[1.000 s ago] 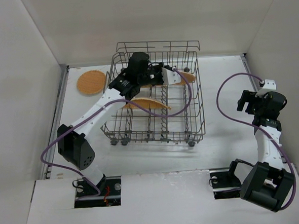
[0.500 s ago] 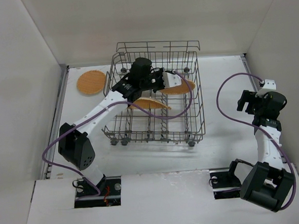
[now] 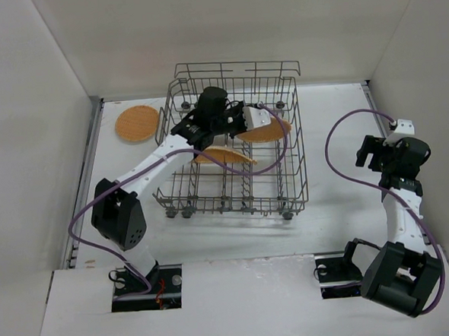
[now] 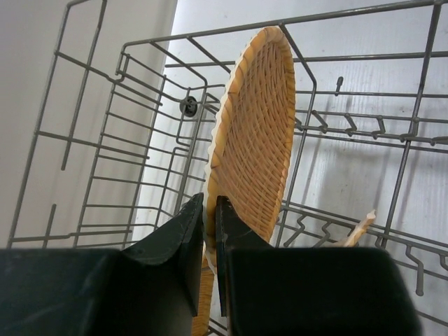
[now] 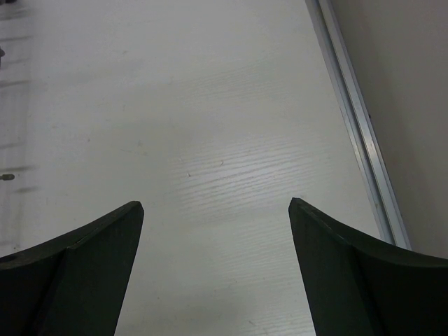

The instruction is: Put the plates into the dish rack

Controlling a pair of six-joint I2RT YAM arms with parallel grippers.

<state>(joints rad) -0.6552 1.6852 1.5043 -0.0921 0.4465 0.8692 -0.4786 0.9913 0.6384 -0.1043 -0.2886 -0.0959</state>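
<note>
Saw my left gripper (image 4: 208, 213) clamped on plate (image 4: 255, 133) rim, plate on edge ahead of it inside dish rack (image 3: 233, 190). Right gripper (image 5: 215, 204) jaws wide apart, table (image 5: 210, 105) beneath.

3 plates (image 3: 136, 123), 1 dish rack (image 3: 294, 164) and 2 arms (image 3: 144, 169).

Soft, even white light falls from above, leaving the desk (image 3: 336, 115) bright with only a mild sheen. The rack (image 3: 293, 171) casts a faint grey shadow toward the desk's near edge. Up close, the left tool (image 4: 208, 208) and right tool (image 5: 215, 203) look dark and featureless, while the weave of the plate (image 4: 259, 140) stays sharp.
</note>
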